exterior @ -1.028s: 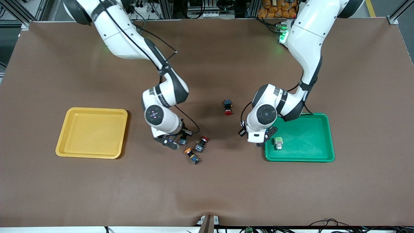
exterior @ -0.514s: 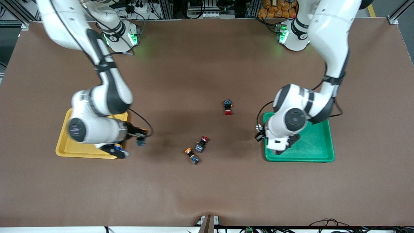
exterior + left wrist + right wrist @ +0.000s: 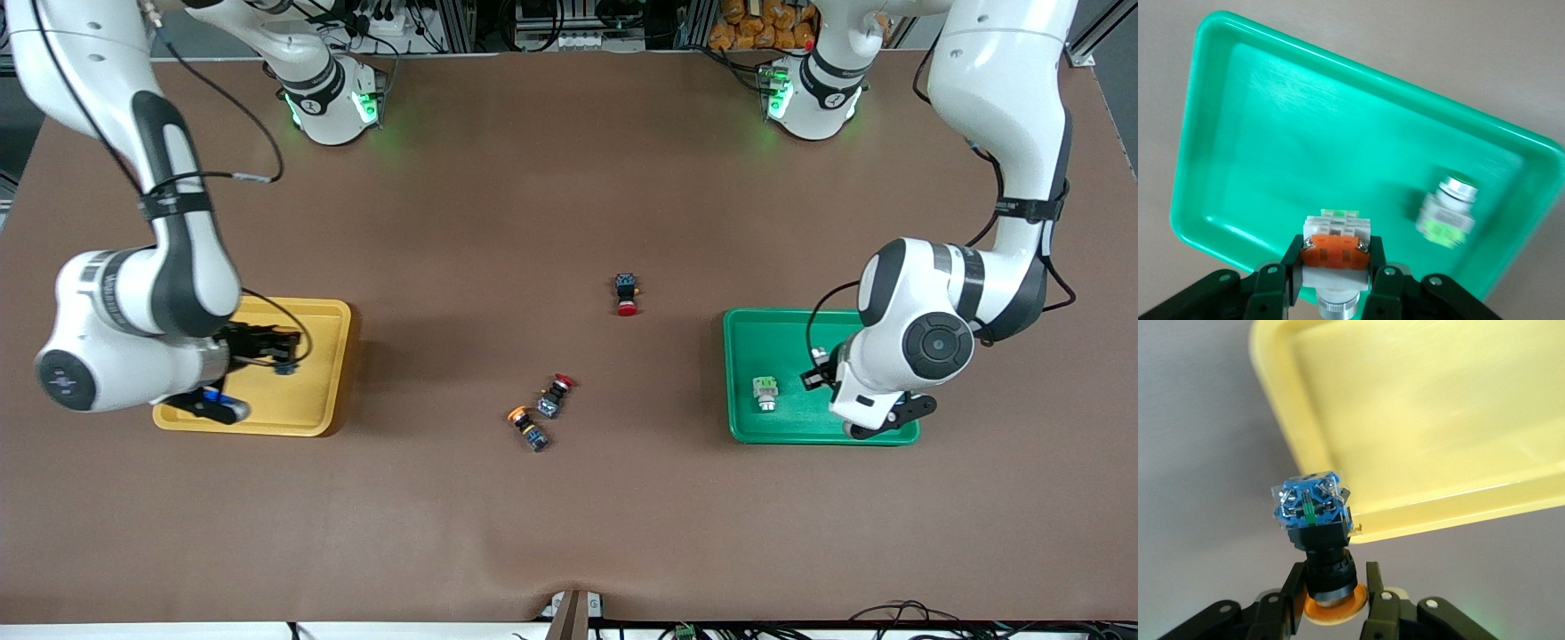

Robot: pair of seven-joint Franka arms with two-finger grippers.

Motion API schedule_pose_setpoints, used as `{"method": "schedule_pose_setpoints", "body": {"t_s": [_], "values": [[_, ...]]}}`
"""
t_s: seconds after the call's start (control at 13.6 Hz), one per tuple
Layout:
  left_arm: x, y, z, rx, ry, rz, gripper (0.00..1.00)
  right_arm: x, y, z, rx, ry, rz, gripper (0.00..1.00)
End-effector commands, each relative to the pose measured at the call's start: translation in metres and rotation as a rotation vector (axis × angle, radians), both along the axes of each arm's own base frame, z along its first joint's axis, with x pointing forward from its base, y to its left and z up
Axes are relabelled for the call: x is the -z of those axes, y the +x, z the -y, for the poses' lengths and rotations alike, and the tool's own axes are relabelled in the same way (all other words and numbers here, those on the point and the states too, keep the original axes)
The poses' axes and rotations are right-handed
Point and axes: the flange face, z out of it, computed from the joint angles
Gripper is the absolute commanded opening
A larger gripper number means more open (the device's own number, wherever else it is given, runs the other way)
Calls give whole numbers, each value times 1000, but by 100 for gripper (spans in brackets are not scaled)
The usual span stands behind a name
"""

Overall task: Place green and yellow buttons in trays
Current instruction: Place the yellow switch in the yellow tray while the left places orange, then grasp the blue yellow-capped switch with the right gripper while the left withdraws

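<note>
Claws first: the right claw (image 3: 1333, 603) is clamped on a yellow-capped button (image 3: 1317, 533), pinching its black body, blue terminal end pointing away from the wrist. It's up in the air over the yellow tray (image 3: 293, 404), around the corner toward the middle of the desk (image 3: 569, 178); the wrist view has the button hanging right over the tray's rim (image 3: 1438, 517).

Left claw (image 3: 1335, 279) is closed on a white button with an orange block (image 3: 1334, 250), held over the green tray (image 3: 742, 333). The front view shows that claw above roughly the middle of the tray. One white button with a light-green block (image 3: 765, 393) is lying inside the green tray, toward the edge that faces the desk's middle.

Out on the desk between the trays, a second yellow-capped button (image 3: 528, 428) lies on its side. Just beside it, slightly farther from the camera, is a red-capped button (image 3: 555, 395). Another red-capped one (image 3: 627, 294) sits on its own, farther from the camera than those two.
</note>
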Motion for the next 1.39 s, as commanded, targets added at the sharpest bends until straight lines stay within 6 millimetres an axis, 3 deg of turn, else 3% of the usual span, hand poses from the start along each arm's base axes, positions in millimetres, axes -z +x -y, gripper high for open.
{"method": "schedule_pose_setpoints", "body": {"t_s": [0.0,0.15,0.22,0.37,0.59,0.66,0.73,0.88,1.1,1.32], "values": [[32,-8,-15,91,-5,30,0,9,0,20,-51,19,8,19],[45,-6,-50,166,-30,42,0,8,3,24,-54,23,27,94],[49,-6,-56,194,-38,32,0,6,5,22,-50,29,41,100],[69,-9,-49,208,-45,15,0,0,12,16,-60,29,86,100],[82,-9,-44,222,-53,32,0,-20,31,-36,-214,60,211,100],[82,-9,-45,226,-53,32,45,-23,40,-60,-262,62,278,100],[81,-8,-46,225,-54,33,99,-19,46,-83,-290,59,332,100],[71,-6,-48,220,-53,45,100,-4,58,-137,-346,56,449,100],[31,2,-57,192,-43,33,100,19,59,-209,-399,77,541,100],[1,14,-57,186,-32,30,100,39,66,-255,-348,91,648,100]]}}
